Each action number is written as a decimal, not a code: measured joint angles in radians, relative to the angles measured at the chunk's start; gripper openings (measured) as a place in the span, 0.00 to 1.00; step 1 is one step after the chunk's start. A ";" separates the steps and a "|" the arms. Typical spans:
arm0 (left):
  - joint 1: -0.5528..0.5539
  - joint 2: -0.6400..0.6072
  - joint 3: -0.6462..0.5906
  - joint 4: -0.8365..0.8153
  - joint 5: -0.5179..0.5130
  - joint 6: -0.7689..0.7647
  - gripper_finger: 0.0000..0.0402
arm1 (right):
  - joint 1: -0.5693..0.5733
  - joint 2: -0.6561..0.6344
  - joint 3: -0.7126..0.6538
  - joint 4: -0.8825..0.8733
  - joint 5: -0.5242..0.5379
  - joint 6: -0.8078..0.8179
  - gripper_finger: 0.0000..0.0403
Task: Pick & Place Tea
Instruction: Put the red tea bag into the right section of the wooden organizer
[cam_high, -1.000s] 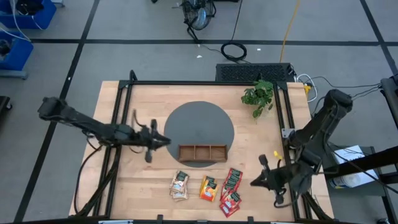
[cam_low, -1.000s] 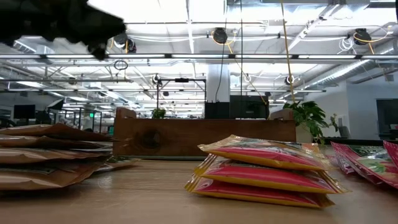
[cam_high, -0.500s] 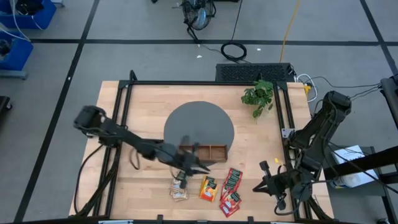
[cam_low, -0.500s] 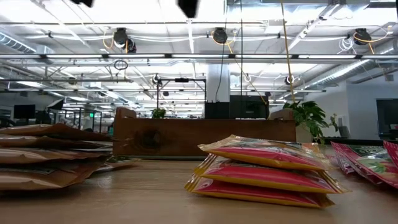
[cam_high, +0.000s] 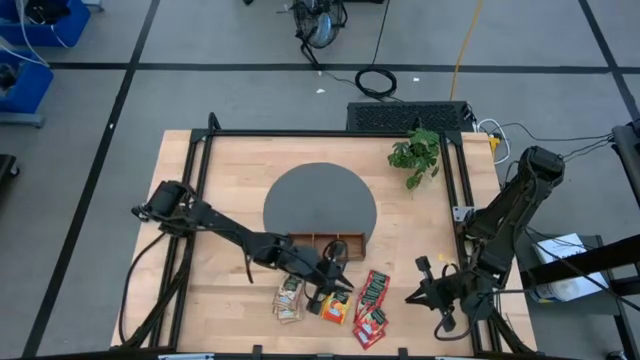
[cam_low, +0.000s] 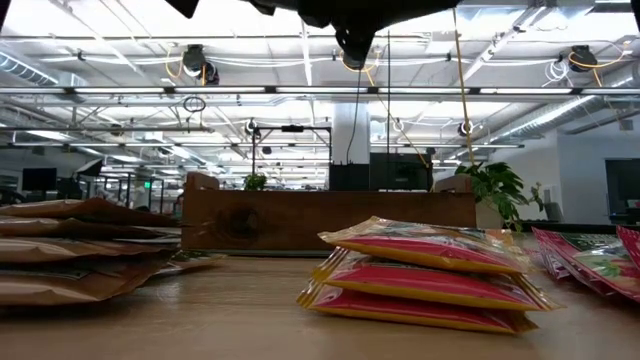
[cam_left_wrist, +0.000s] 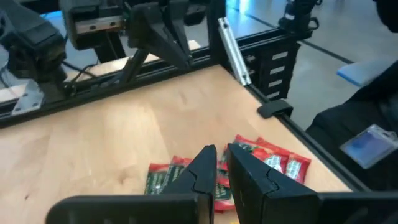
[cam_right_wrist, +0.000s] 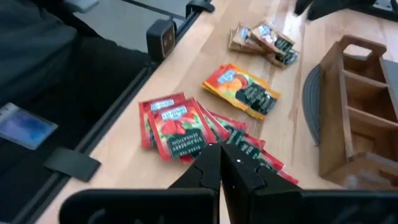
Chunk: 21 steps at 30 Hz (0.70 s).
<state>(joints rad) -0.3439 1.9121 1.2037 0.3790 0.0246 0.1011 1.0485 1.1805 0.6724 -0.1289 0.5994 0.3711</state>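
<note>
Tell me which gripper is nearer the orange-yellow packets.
Left. The left gripper hangs right over the orange-yellow packets; the right gripper sits off to their side, past the red packets.

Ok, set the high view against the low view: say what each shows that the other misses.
Only the high view shows both arms whole, the left gripper above the orange-yellow packets, the right gripper waiting at the table's right edge, the grey round mat and the tray's three compartments.

Only the low view shows the packets stacked in layers and the room's ceiling lights.

Both show the wooden tray, the plant, and the beige-brown packets, orange-yellow packets and red packets.
</note>
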 joint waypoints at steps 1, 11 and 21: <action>0.002 0.000 0.000 -0.003 0.000 -0.006 0.12 | 0.000 0.000 -0.007 -0.002 0.000 0.000 0.00; -0.018 0.000 0.000 0.041 0.000 -0.080 0.12 | 0.000 0.000 -0.091 0.171 0.000 0.031 0.00; -0.079 0.042 0.089 0.106 -0.042 -0.162 0.12 | 0.000 0.000 -0.117 0.231 -0.001 -0.003 0.00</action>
<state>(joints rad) -0.4227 1.9544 1.2926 0.4853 -0.0176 -0.0604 1.0481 1.1801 0.5552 0.1021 0.5983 0.3678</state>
